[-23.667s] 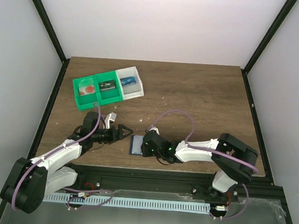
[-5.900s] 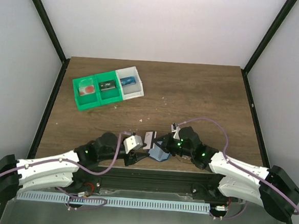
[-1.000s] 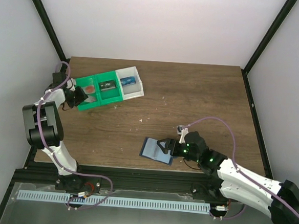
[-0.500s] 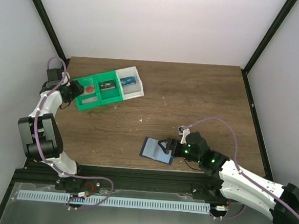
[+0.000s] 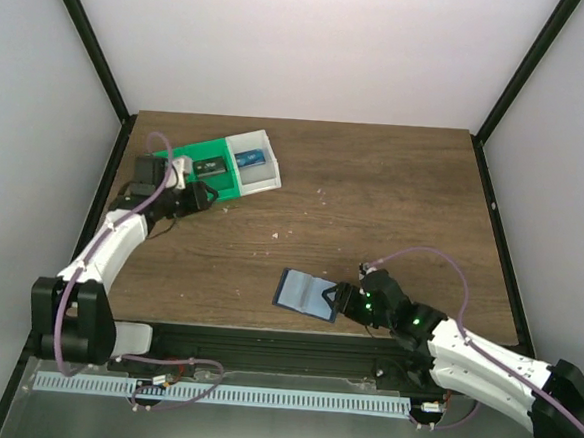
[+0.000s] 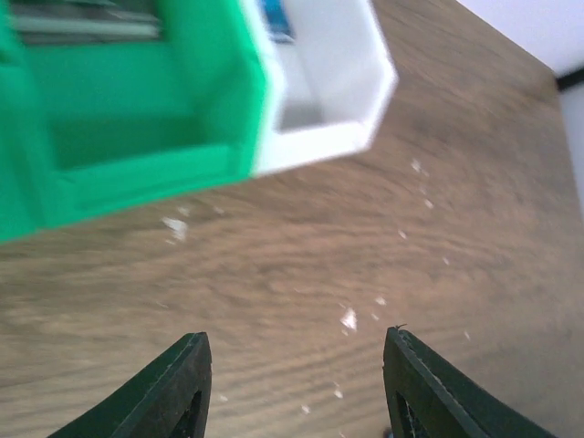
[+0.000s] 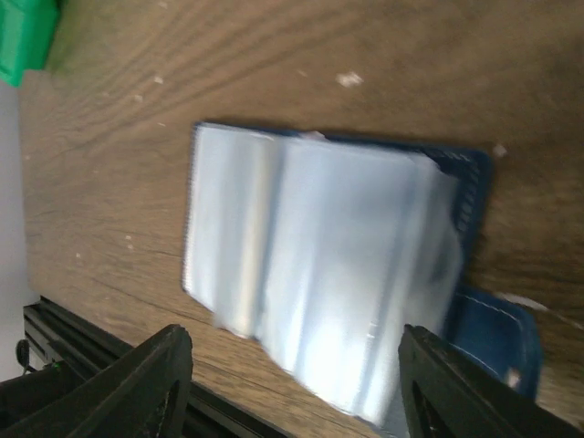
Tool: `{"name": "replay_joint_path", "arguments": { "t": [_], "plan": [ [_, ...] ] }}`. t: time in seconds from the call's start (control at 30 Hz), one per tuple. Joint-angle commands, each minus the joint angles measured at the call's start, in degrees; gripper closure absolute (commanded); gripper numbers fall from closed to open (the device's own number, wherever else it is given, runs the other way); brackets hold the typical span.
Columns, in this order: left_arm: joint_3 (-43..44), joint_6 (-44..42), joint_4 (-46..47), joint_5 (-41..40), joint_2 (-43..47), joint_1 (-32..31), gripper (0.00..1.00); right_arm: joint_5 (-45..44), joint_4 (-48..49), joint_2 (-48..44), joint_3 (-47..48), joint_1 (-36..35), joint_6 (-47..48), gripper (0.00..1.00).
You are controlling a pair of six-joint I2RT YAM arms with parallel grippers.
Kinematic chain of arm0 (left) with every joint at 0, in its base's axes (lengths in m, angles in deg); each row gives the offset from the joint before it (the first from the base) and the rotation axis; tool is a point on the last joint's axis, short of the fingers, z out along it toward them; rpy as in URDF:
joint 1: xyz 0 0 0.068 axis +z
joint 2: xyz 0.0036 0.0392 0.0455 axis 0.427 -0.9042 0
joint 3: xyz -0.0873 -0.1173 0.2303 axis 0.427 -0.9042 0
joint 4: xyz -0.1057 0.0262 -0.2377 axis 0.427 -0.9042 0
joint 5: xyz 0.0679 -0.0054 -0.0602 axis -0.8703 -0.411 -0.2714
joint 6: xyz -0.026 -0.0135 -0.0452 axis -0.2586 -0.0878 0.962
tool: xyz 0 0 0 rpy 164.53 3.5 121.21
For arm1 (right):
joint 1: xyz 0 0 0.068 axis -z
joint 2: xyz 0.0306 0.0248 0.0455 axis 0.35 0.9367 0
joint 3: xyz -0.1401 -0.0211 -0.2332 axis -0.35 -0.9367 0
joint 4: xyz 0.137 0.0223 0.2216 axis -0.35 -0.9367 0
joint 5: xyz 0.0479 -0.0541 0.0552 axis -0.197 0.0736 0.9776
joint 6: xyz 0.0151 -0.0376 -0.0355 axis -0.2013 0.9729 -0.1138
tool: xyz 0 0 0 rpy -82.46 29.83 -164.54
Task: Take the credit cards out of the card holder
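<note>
Fingers, left gripper: partly open, nothing between them. You have swung it off the far-left end of the tray within the last half-second, and it now hangs at the tray's near edge. Fingers, right gripper: likewise parted and empty, drawn back slightly. Card holder: lying open on the table near the front edge, shifted a little to the right since earlier, just ahead of the right gripper. Credit cards: none held — a grey strip in a green compartment may be one just delivered. Sleeves are blurred, so I cannot tell what remains in them.

Lab booth (white walls, black frame)
</note>
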Motion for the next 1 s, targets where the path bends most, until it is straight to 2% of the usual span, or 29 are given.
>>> {"name": "replay_joint_path", "arguments": {
  "t": [0.0, 0.23, 0.4, 0.53, 0.63, 0.83, 0.97],
  "plan": [
    [-5.2, 1.6, 3.2, 4.7, 5.2, -6.5, 0.47, 2.2, 6.1, 1.6, -3.1, 0.0, -0.9, 0.38],
    [-15.1, 6.0, 8.7, 7.9, 13.6, -11.7, 0.47, -0.8, 8.8, 11.6, -1.0, 0.0, 4.9, 0.37],
    [-20.6, 7.3, 12.0, 12.0, 14.8, -12.1, 0.52, 0.2, 15.7, 19.1, 0.4, 0.0, 8.2, 0.38],
    [-24.9, 11.7, 17.3, 14.3, 15.6, -14.0, 0.54, -0.8, 19.3, 25.5, 3.6, 0.0, 11.4, 0.41],
    [-27.0, 14.4, 20.7, 15.0, 15.3, -16.8, 0.53, -2.3, 17.2, 26.1, 6.1, -0.2, 12.9, 0.45],
    [-30.5, 18.2, 27.2, 16.8, 14.3, -19.1, 0.51, -8.2, 3.9, 20.6, 12.1, -1.3, 12.6, 0.46],
    [-33.2, 21.6, 34.9, 20.1, 13.2, -19.0, 0.49, -7.5, 2.5, 19.6, 15.0, -2.6, 10.9, 0.49]
  ]
}}
